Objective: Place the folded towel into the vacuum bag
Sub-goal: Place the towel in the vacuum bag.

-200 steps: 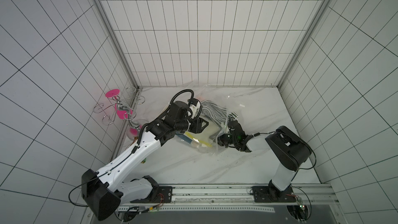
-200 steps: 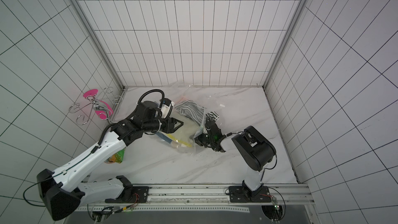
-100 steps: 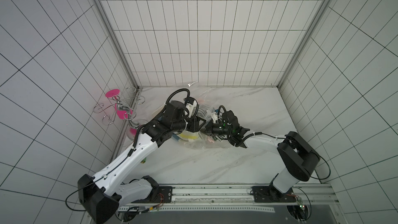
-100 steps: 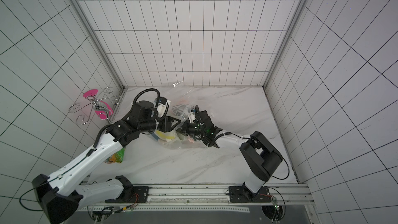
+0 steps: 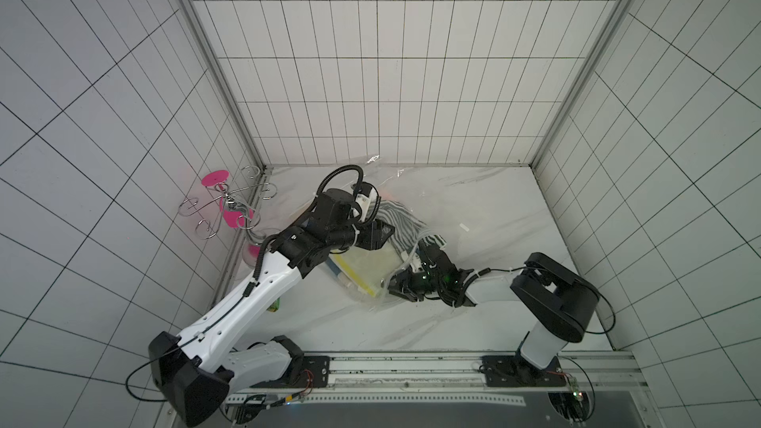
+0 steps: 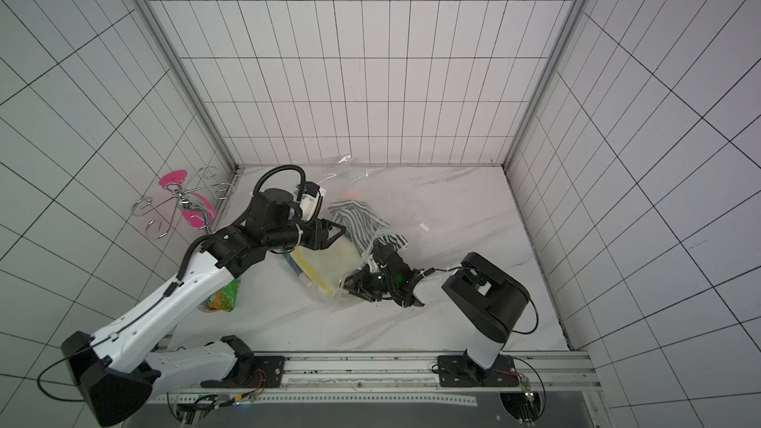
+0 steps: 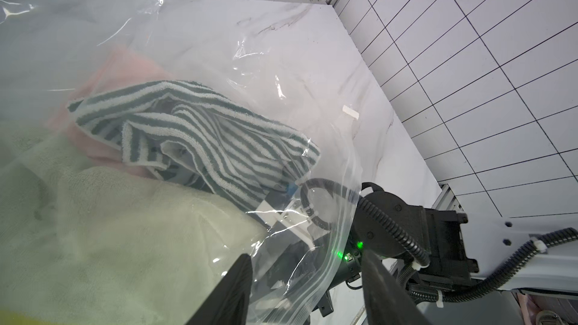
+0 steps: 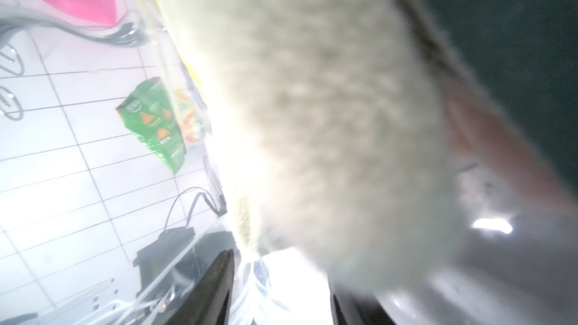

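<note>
The vacuum bag (image 5: pixel 436 199) (image 6: pixel 370 187) lies crumpled mid-table, clear plastic with a zip strip (image 7: pixel 328 261) at its mouth. Inside it lie a folded cream towel (image 5: pixel 366 267) (image 7: pixel 125 239), a crumpled striped towel (image 5: pixel 397 220) (image 7: pixel 203 132) and a pink one (image 7: pixel 125 70). My left gripper (image 5: pixel 381 234) (image 7: pixel 306 254) stands open over the cream towel, with the bag's zip edge well below its fingers. My right gripper (image 5: pixel 395 286) (image 8: pixel 281 276) is open at the bag's near edge. The cream towel (image 8: pixel 312 104), blurred, sits close above it, with plastic between its fingers.
A wire rack with pink tips (image 5: pixel 230 207) stands by the left wall. A green snack bag (image 6: pixel 224 296) (image 8: pixel 153 120) lies under the left arm. A small white label (image 5: pixel 464 227) sits on the marble right of the bag. The arms' rail (image 5: pixel 412 368) runs along the front edge.
My right gripper went from shut to open and slid from its spot in the bag mouth toward the near edge. The bag and towels settled lower. My left arm barely moved.
</note>
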Controlling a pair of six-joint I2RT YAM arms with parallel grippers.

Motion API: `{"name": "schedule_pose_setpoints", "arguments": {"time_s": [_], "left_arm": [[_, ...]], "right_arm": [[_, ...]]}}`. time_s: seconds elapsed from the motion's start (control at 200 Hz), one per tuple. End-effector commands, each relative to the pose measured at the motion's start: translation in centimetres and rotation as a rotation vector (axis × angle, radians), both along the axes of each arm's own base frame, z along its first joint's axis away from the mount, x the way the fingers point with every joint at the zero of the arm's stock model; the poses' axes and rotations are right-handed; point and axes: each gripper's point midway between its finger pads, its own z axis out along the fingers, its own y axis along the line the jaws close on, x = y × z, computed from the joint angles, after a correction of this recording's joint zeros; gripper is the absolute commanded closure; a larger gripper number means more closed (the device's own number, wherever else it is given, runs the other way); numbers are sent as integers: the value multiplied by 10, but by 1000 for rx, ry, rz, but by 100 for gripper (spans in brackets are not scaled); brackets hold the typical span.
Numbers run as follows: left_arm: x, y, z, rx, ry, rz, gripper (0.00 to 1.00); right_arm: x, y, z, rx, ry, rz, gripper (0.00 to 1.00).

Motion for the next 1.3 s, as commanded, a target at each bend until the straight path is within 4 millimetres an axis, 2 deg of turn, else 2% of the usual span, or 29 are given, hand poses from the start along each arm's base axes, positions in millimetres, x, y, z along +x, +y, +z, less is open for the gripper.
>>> {"name": "schedule_pose_setpoints", "arguments": {"time_s": [0.0,0.1,0.175,0.235,0.28,0.3,0.32,0.425,0.525,0.665,0.73,0.8,0.86,0.9,0.92,0.965,1.004,1.054,1.119,1.159,1.189,1.239,1.294], "left_arm": [[3,-6,1,-7,13,-20,41],[-4,-17,-2,15,11,-40,38],[-16,-30,-12,72,-6,-74,37],[-21,-32,-27,144,-18,-66,36],[-24,-31,-40,210,-31,-56,29],[-25,-30,-45,238,-38,-50,23],[-28,-31,-51,268,-46,-52,21],[-38,-31,-70,355,-65,-47,20],[-38,-30,-83,374,-66,-31,20],[-42,-40,-102,447,-86,-54,19],[-34,-37,-114,509,-98,-24,19],[-16,-28,-118,590,-144,62,20],[-1,-23,-119,651,-201,116,26],[8,-21,-117,675,-238,145,38],[12,-21,-115,678,-253,148,47],[21,-16,-104,679,-285,183,81],[28,-10,-87,652,-306,218,100],[30,-8,-58,571,-321,215,100],[25,-15,-21,416,-351,159,100],[19,-19,-6,346,-355,121,100],[15,-22,0,310,-336,95,100],[9,-27,-2,292,-293,50,100],[4,-33,-9,298,-254,6,100]], "right_arm": [[10,-47,9,-218,-117,-43,46],[34,-69,25,-252,-179,-100,47],[54,-76,32,-233,-210,-134,59],[71,-74,42,-183,-255,-158,72],[81,-70,51,-142,-290,-177,78],[85,-68,56,-122,-308,-183,79],[89,-66,60,-107,-325,-195,80],[104,-57,79,-27,-370,-233,80],[112,-53,96,46,-384,-270,80],[110,-52,112,85,-384,-281,79],[107,-51,120,103,-390,-268,80],[104,-52,127,120,-396,-264,79],[105,-54,130,124,-413,-269,79],[108,-57,130,115,-422,-277,79],[109,-58,130,115,-426,-280,79],[112,-62,128,104,-433,-289,79],[115,-67,120,69,-436,-297,77],[117,-73,103,2,-436,-305,76],[117,-79,80,-78,-440,-326,71],[115,-83,66,-148,-462,-347,69],[114,-82,60,-195,-497,-354,69],[113,-80,56,-253,-553,-365,70],[118,-73,63,-252,-621,-384,73]]}}
